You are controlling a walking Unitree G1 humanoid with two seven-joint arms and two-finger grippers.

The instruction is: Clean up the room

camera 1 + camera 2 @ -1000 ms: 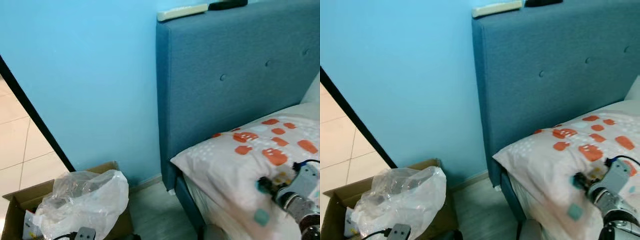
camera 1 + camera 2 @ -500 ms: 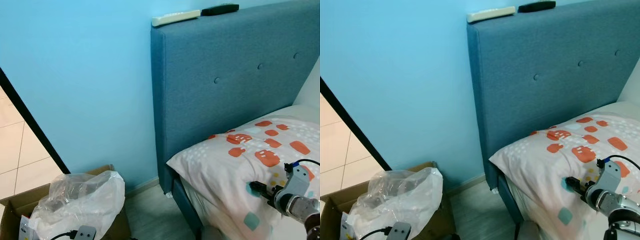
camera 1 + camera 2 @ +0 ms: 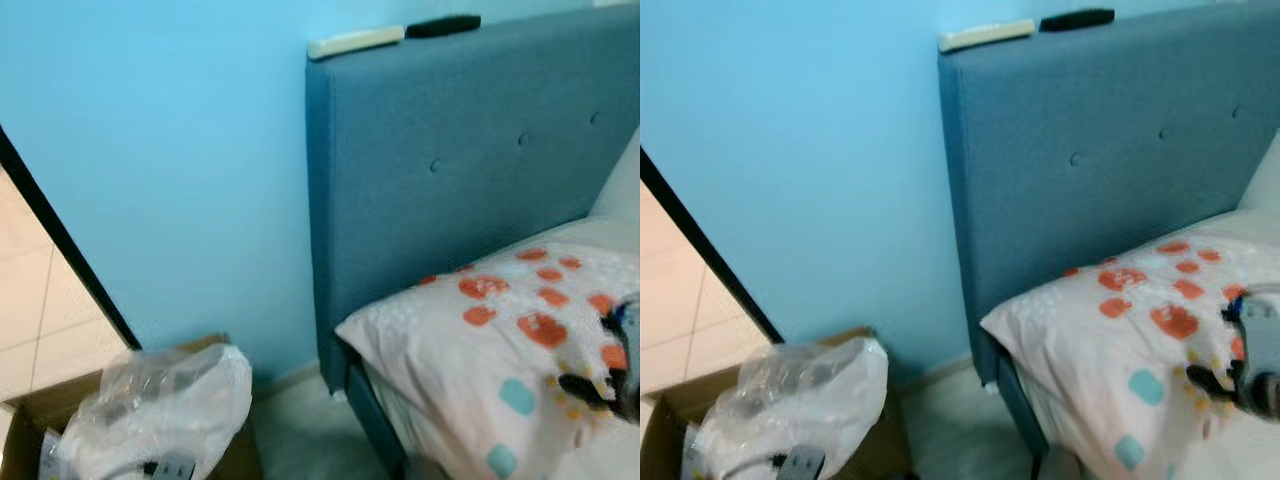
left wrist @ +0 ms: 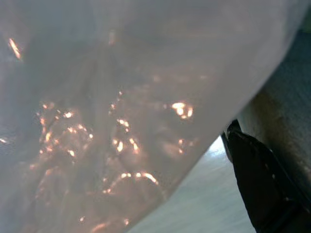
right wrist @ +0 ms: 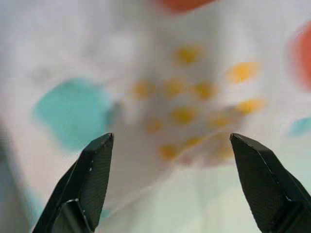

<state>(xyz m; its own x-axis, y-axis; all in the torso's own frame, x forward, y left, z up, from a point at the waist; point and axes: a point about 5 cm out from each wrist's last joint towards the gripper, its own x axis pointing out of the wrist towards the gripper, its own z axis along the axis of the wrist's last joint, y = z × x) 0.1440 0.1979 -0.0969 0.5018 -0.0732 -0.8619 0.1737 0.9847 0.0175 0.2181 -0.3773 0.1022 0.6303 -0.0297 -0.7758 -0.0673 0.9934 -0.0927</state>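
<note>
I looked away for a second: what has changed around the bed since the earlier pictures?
The right gripper has slid further right over the patterned pillow, fingers spread wide, holding nothing. The two remotes still lie on the headboard, and the plastic bag stays in its box.

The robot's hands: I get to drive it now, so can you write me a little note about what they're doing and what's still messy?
Right hand: open, holding nothing, just above the spotted pillow on the bed.
Left hand: low beside the clear plastic bag; too hidden to tell if it is open.
Things: the bag sits in the cardboard box on the floor by the blue wall. A white remote and a black remote lie on top of the headboard.
Done: nothing clearly tidied yet.
Left: the pillow, both remotes, the bag.
</note>
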